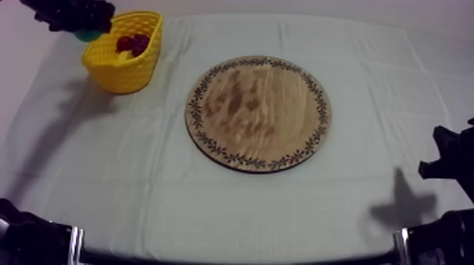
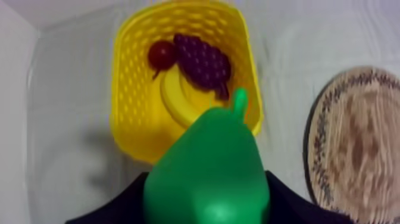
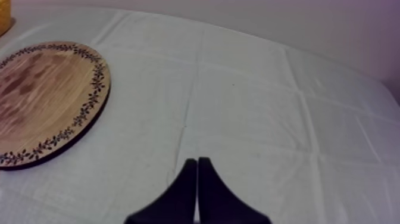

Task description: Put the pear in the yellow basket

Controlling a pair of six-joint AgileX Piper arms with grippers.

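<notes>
Green pear (image 2: 205,170) clamped between black fingers of left gripper (image 1: 83,25), poised over rim of yellow basket (image 2: 128,89). Probably kept high to clear the wall before release onto banana (image 2: 178,101), grapes (image 2: 202,59) and small red fruit (image 2: 161,53). Left arm reaching in from upper left. Wooden board (image 1: 257,113) bare. Right gripper (image 3: 197,173) pressed together, parked high over cloth (image 3: 268,119).
</notes>
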